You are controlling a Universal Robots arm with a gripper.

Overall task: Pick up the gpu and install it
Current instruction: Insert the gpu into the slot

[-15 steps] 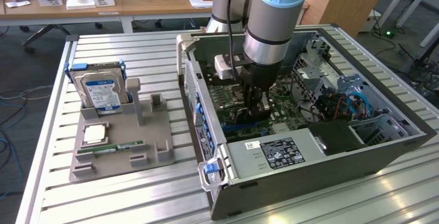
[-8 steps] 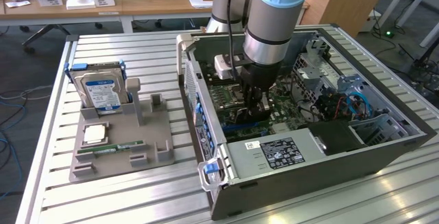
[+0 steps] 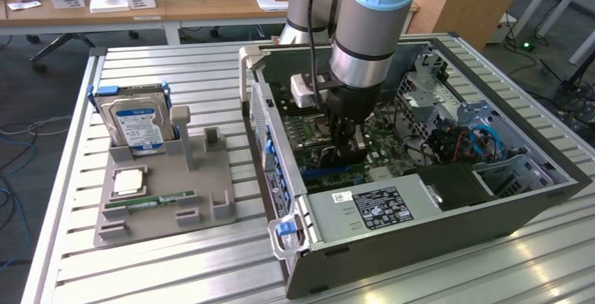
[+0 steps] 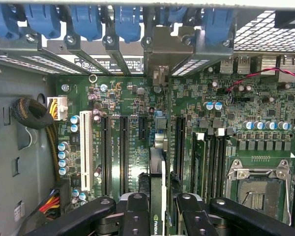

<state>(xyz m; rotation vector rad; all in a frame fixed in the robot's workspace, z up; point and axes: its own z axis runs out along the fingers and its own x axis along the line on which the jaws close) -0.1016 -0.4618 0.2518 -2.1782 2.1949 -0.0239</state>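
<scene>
The gpu [image 4: 157, 182] stands edge-on between my fingers [image 4: 136, 214], a thin black card with a small logo near the grip. It runs along the expansion slots of the green motherboard [image 4: 137, 98], and its metal end bracket [image 4: 163, 49] reaches the case's rear slot openings. My gripper [image 4: 160, 214] is shut on the card's top edge. In the exterior view, my gripper [image 3: 342, 147] reaches straight down into the open computer case [image 3: 437, 210], low over the motherboard [image 3: 307, 126].
A grey tray [image 3: 209, 178] at the exterior view's left holds an upright hard drive [image 3: 136, 119], a processor chip [image 3: 128, 182] and a green memory stick [image 3: 149, 199]. Blue slot latches [image 4: 128, 22], a cable bundle [image 4: 34, 113] and the processor socket [image 4: 258, 189] surround the card.
</scene>
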